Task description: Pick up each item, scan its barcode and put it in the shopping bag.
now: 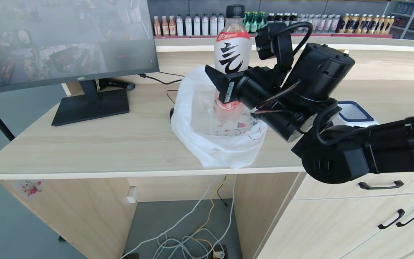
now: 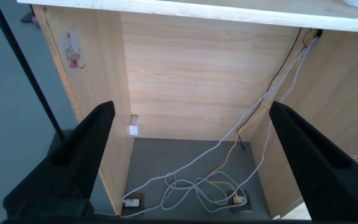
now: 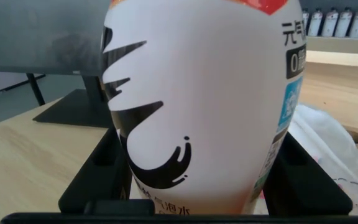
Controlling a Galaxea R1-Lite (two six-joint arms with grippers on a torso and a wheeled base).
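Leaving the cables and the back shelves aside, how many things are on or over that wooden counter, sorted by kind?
Drink bottle: 1
White plastic bag: 1
Monitor: 1
Black handheld device: 1
White-and-blue device: 1
Total: 5

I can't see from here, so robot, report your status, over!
Right pincer shut on bottle, upright, base inside bag. Left pincer open, empty, low before counter. Nothing blocking.
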